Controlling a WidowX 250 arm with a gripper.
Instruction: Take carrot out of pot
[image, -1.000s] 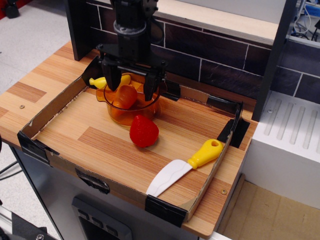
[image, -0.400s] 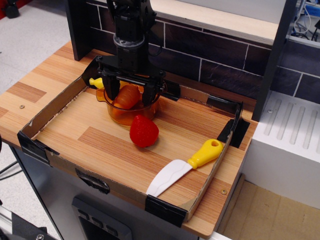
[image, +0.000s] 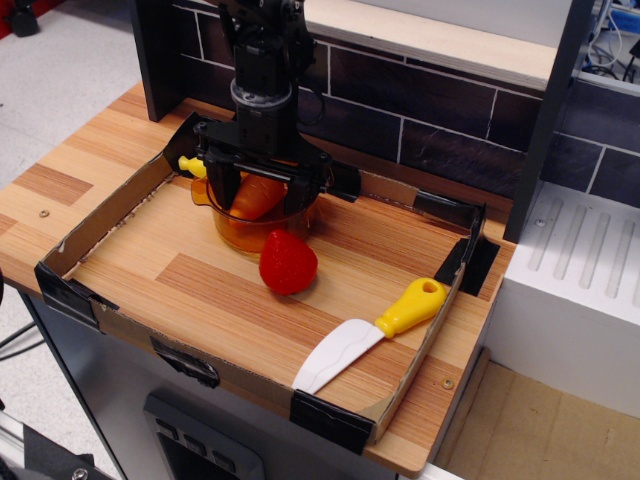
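Upper left of frame: gripper (image: 262, 199) straddles carrot (image: 256, 196), fingers spread either side, contact unclear; carrot sits in pot (image: 252, 228), long axis tilted up-right, directly between the fingers, so the lift goes straight up.

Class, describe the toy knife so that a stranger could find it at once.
Look in the cardboard-walled tray on the wooden counter. Near its front right corner lies the toy knife, away from the red strawberry. It alone has a white blade and yellow handle.
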